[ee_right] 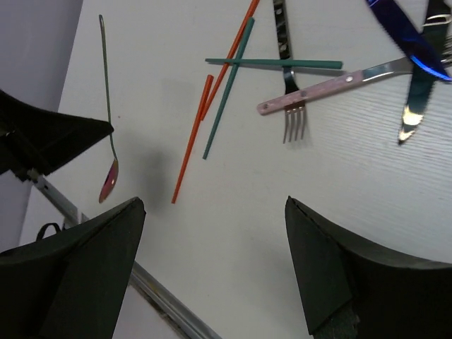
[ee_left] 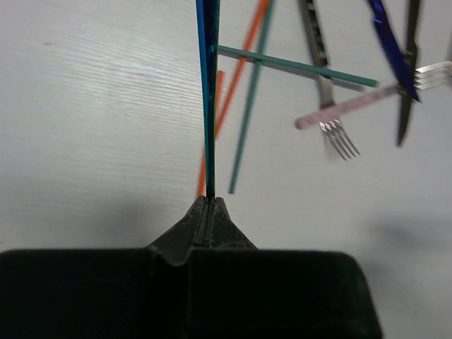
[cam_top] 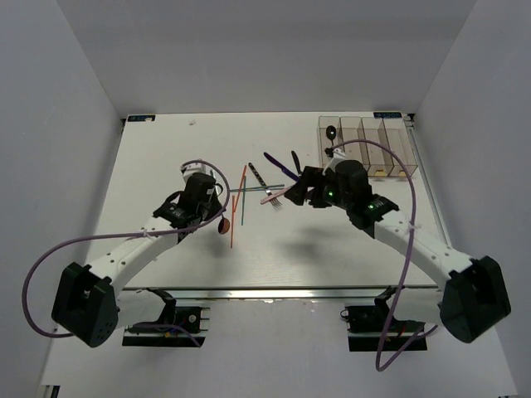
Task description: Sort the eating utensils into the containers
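Observation:
My left gripper is shut on the thin handle of the blue-handled spoon and holds it off the table; its reddish bowl hangs near an orange chopstick. My right gripper is open and empty above the table, just right of the pile. The pile holds orange chopsticks, green chopsticks, a silver fork, a pink-handled fork and a dark purple knife. The clear containers stand at the back right; a black spoon lies in the leftmost one.
A second dark knife lies beside the purple one. White walls close in the table at the back and both sides. A metal rail runs along the near edge.

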You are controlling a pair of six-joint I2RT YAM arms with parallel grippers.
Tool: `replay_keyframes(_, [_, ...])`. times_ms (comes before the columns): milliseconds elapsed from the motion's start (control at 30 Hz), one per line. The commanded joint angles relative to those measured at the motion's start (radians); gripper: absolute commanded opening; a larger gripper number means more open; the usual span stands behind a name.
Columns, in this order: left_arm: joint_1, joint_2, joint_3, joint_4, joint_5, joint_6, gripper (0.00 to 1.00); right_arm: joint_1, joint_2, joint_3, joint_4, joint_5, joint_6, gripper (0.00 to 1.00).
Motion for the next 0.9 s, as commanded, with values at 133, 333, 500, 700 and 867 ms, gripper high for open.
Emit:
replay_keyframes(133, [-0.058,-0.153,-0.1,0.295,0.289,0.082,0.0,0.135,0.232,0.176,0.21,0.023,0.235,0.84])
replay_keyframes(333, [-0.083,-0.141,-0.135,0.369,0.424,0.085,0.0,0.22,0.355,0.273,0.21,0.14,0.264,0.81])
replay_keyframes(500, [-0.092,-0.146,-0.139,0.376,0.427,0.087,0.0,0.246,0.427,0.326,0.204,0.133,0.254,0.76])
replay_keyframes(700, [-0.095,-0.144,-0.135,0.39,0.455,0.084,0.0,0.261,0.479,0.343,0.225,0.128,0.243,0.33])
replay_keyframes(867, [-0.095,-0.132,-0.132,0.381,0.435,0.091,0.03,0.26,0.47,0.342,0.251,0.128,0.223,0.0])
